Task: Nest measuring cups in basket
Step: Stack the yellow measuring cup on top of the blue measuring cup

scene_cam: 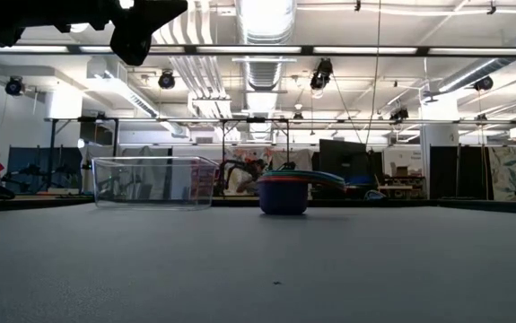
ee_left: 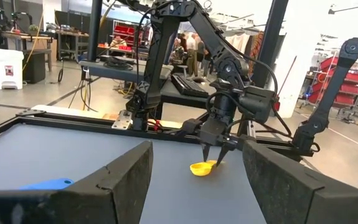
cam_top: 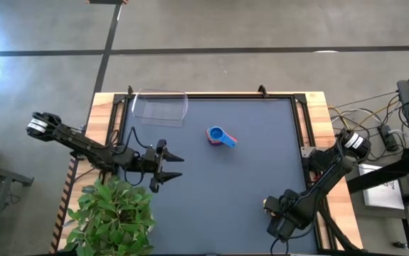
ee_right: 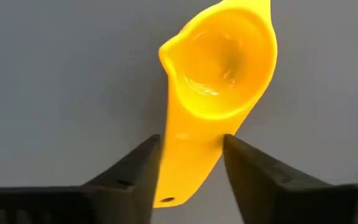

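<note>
A yellow measuring cup [ee_right: 222,56] lies open side up near the table's near right corner, also seen in the left wrist view [ee_left: 198,168]. My right gripper [ee_right: 191,146] stands over it, closing on its handle. Several other cups sit nested in a stack [cam_top: 220,136] at mid-table, blue on top, with teal and red handles showing [scene_cam: 284,190]. The clear basket [cam_top: 160,107] rests on its base at the far left [scene_cam: 154,182], holding nothing that I can see. My left gripper [cam_top: 174,165] hovers open above the table's left side, pointing at the right arm. My right gripper is closing on the yellow cup's flat handle [ee_right: 191,158] with its two fingers, one at each long edge. The fingers [ee_left: 213,158] come from above, pointing down, and lie across the handle. The bowl is level and at the table surface; whether it is lifted, I cannot tell.
A leafy green plant [cam_top: 112,213] stands at the near left corner, close to the left arm. A raised black frame [cam_top: 211,97] borders the dark mat. Open mat lies between the cup stack and the right gripper. People and workshop benches show beyond the table.
</note>
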Controlling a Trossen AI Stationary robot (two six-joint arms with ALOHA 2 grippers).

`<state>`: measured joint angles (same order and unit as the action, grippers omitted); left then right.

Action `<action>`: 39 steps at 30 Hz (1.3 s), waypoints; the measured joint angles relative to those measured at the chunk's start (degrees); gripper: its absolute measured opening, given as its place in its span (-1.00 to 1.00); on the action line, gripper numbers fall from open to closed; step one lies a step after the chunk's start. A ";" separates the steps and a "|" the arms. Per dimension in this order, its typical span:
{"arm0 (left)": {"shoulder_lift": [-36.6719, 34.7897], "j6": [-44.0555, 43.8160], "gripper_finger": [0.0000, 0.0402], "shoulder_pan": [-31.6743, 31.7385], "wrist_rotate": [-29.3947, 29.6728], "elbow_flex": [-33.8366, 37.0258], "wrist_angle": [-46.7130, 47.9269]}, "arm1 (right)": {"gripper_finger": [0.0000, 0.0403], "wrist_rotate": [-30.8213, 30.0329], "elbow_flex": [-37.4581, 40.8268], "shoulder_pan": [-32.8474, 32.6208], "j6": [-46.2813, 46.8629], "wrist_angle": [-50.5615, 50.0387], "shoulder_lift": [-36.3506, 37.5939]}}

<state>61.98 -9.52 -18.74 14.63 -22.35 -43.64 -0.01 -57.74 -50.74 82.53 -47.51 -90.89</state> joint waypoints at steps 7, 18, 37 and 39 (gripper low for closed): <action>0.00 0.00 0.16 0.00 0.00 0.00 0.00 | -0.82 0.00 -0.13 0.11 -1.36 -0.21 0.24; 0.00 0.22 0.16 0.11 0.53 0.00 0.03 | -0.96 -6.82 -3.02 1.46 -1.50 -11.35 0.52; 0.00 0.87 0.16 0.11 1.40 -0.01 0.31 | -0.96 -32.11 -13.11 20.50 -28.00 -17.80 1.20; 0.00 0.87 0.16 0.11 1.40 -0.02 0.25 | -0.96 -36.24 -13.47 24.45 -32.25 -17.51 1.27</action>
<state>61.98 -8.64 -18.63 16.03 -22.37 -43.39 -36.25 -71.21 -26.29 50.28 -65.01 -89.62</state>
